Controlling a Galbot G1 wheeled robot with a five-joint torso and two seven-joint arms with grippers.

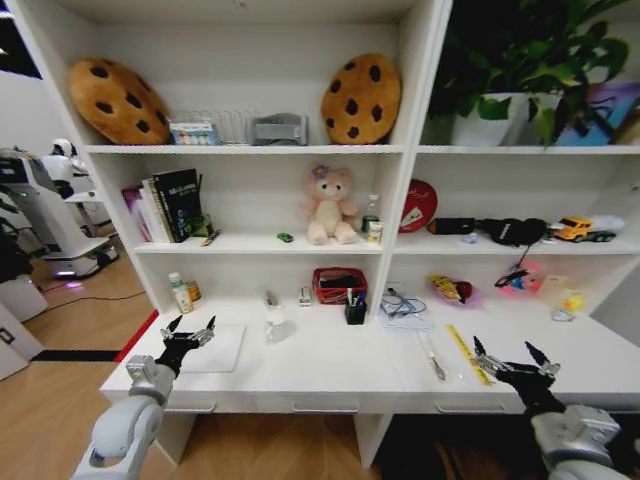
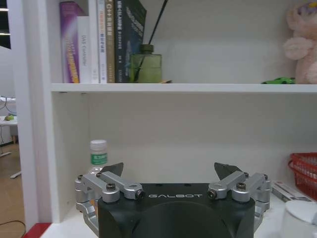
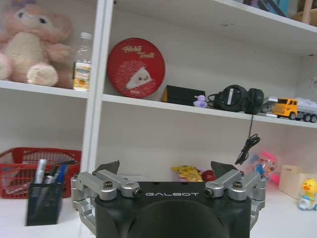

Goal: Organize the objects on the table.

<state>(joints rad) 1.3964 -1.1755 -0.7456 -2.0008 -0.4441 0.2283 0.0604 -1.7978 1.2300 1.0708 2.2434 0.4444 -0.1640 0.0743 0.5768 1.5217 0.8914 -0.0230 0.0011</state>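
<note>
The table (image 1: 330,375) has a smooth, matt white top with metal drawer handles. The left gripper (image 2: 171,171) and right gripper (image 3: 166,168) show brushed silver metal links on matt black housings. The teddy bear (image 1: 329,205) looks like soft plush; the basket (image 3: 15,161) is red plastic mesh.

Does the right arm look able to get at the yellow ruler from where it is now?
Probably yes. The right gripper hovers open well above the level of the yellow ruler, which lies flat near the table front edge with nothing between them.
</note>
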